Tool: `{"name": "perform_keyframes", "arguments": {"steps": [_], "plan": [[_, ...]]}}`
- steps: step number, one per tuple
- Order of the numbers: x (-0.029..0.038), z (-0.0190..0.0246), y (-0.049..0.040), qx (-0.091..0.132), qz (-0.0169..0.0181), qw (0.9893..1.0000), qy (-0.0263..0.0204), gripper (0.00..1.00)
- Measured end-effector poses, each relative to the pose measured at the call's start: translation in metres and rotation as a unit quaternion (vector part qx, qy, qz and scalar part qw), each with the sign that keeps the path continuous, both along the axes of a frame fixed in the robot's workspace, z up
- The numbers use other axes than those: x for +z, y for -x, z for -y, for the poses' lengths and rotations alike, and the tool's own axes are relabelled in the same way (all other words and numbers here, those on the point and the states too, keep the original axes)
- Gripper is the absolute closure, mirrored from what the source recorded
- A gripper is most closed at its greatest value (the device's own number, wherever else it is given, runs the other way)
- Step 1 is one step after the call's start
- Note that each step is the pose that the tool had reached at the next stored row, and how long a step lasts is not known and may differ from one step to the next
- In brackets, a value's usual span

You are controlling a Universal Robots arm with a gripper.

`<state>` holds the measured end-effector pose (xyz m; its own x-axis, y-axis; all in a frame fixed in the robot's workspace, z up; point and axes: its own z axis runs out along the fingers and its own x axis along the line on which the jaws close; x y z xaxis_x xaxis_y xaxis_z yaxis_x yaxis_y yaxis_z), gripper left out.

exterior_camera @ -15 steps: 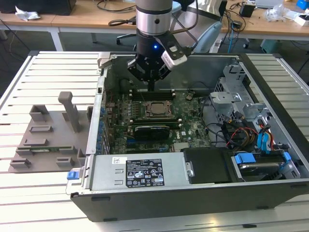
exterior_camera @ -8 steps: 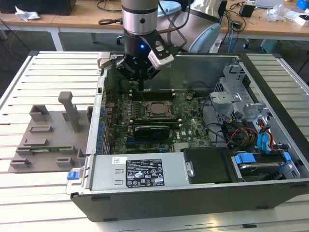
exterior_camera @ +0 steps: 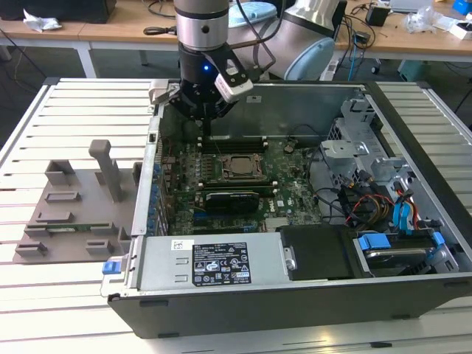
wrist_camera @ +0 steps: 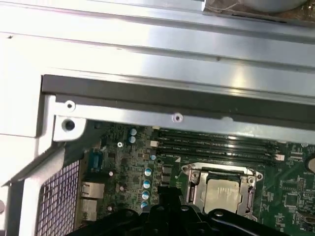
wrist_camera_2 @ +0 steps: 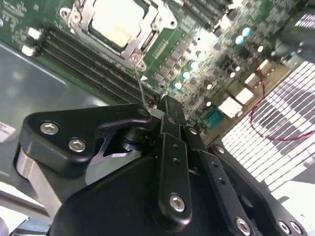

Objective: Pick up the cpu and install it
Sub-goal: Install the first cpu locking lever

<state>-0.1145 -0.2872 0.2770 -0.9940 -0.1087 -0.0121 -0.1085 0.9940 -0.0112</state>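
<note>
Claw (wrist_camera_2: 165, 105) narrow, fingers together, holding something thin, poised inside the open computer case (exterior_camera: 413, 133) close to its rear wall. The cpu (exterior_camera: 237, 167) sits in the socket frame (wrist_camera_2: 83, 14) just below and ahead of the fingertips, apart from them.

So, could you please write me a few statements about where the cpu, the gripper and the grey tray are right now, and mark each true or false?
1. The cpu sits in the socket frame on the motherboard. True.
2. The gripper is over the grey tray. False: it hangs inside the open computer case, near its back wall.
3. The gripper's fingers hold the cpu. False: in the second wrist view the cpu lies in the socket, apart from the gripper.
4. The grey tray lies outside the case, to the exterior view's left. True.
</note>
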Motion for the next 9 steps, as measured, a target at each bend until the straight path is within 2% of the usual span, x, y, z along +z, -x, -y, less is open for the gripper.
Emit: {"name": "perform_keyframes", "arguments": {"steps": [1, 4, 9], "plan": [[-0.0017, -0.0035, 0.0009, 0.0, 0.0, 1.0, 0.0, 0.89], [-0.008, -0.0072, 0.0012, 0.0, 0.0001, 1.0, -0.0001, 0.89], [-0.0125, -0.0078, -0.0003, 0.0, -0.0001, 1.0, 0.0, 0.89]]}}
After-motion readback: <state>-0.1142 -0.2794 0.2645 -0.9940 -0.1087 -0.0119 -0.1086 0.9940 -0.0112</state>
